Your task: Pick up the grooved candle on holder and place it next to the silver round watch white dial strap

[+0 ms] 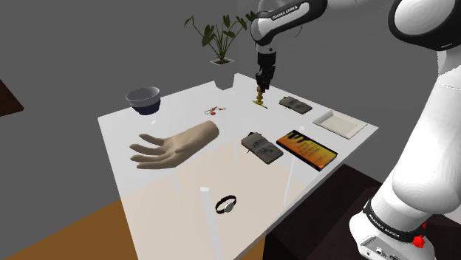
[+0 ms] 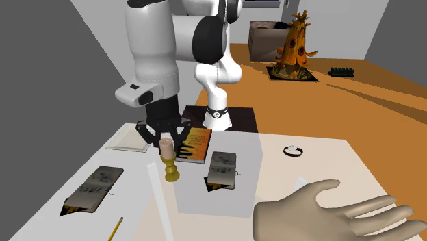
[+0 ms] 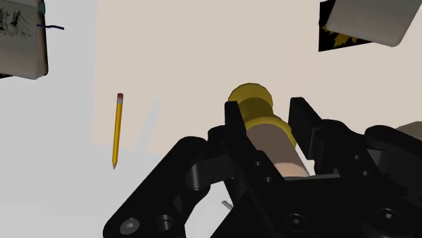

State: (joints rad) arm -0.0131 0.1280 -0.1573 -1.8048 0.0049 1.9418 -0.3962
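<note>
**A:** Lighting's pretty flat and bright all over. Right under the gripper [image 3: 267, 116] the tabletop [image 3: 203, 54] goes warm beige, then cool pale grey out by the pencil [image 3: 117, 132].

**B:** Yeah, shadows are super faint, just a soft smudge beside that pencil. Gripper's black body only catches dull highlights. Thin pale streaks close by it too.

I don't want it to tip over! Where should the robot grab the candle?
Grip the pale candle above its gold holder, coming straight down: it stands upright and its sides are straight, while the holder is knobbly.
</note>
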